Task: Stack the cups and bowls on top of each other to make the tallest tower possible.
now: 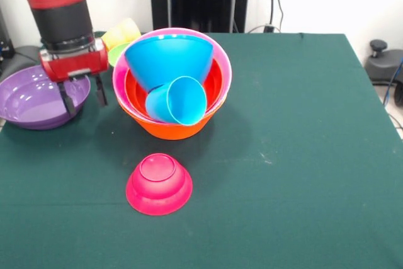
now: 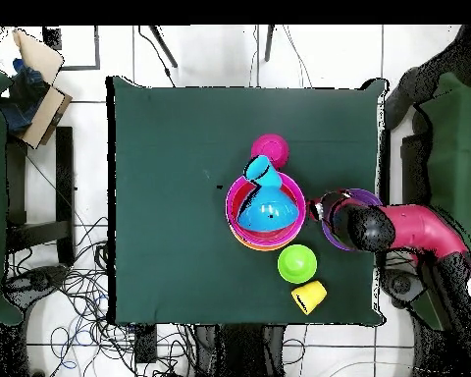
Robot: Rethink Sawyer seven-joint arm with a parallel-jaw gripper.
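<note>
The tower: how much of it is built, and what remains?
Built: the tower nests orange, pink and red-orange bowls, with a blue bowl and light blue cup tipped inside. In hand: the open gripper hovers over the purple bowl. Left: magenta bowl, green bowl, yellow cup.

No lettering, label, brand mark or number can be read anywhere in either view, neither on the bowls, the cups, the green table cloth (image 1: 302, 155) nor the red arm (image 1: 60, 4).
</note>
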